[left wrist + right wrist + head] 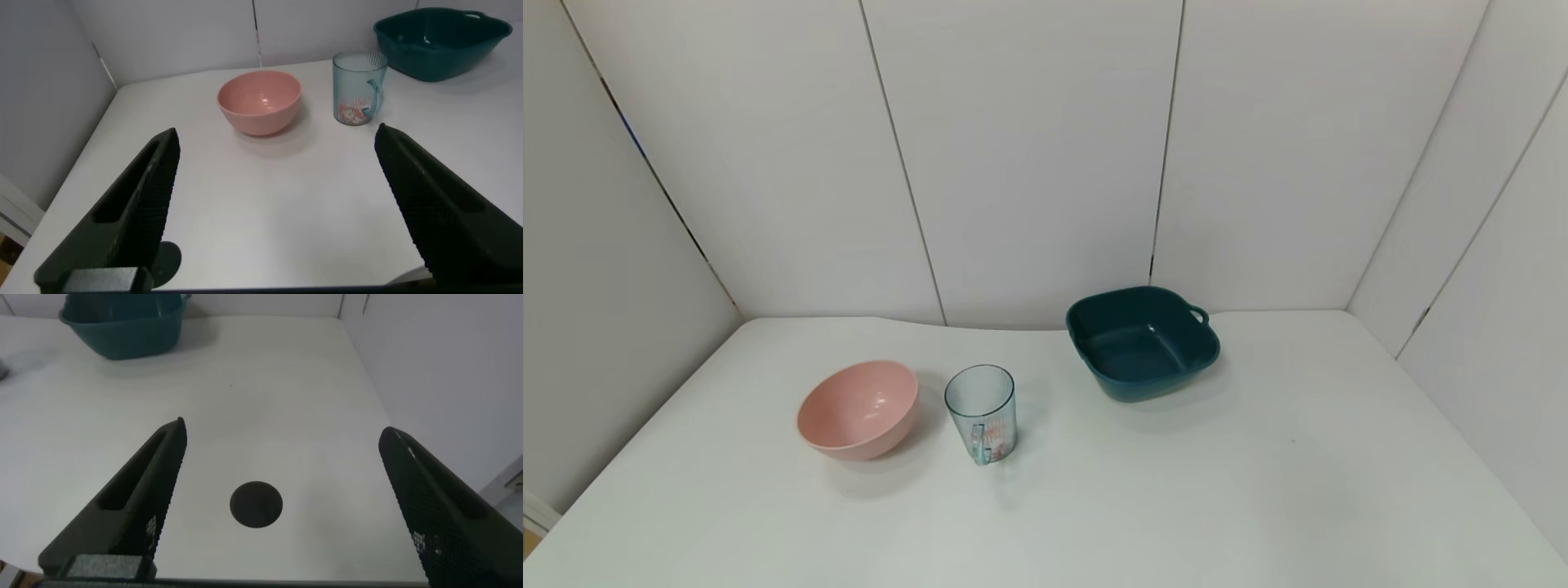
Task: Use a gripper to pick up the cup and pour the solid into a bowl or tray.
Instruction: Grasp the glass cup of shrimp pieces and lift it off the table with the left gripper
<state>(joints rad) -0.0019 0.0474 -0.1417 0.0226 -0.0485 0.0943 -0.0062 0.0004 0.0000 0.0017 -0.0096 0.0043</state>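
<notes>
Teal dish (pixel 1141 343) sat empty, well right of the cup (pixel 982 412), which stood upright on the desk (pixel 1258 490) holding the solid (pixel 992 442). Nothing was poured yet. My left end effector (pixel 274 208) and right end effector (pixel 282 502) hung released, short of the cup.

White table (pixel 1258 490), pink bowl (pixel 858 408), cup (pixel 982 412), teal dish (pixel 1141 343)

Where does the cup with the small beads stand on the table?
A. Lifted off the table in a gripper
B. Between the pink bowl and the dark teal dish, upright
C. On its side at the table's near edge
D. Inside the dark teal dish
B: in the head view the cup stands upright on the table, with the pink bowl on one side and the dark teal dish on the other, and no gripper touches it.
</notes>
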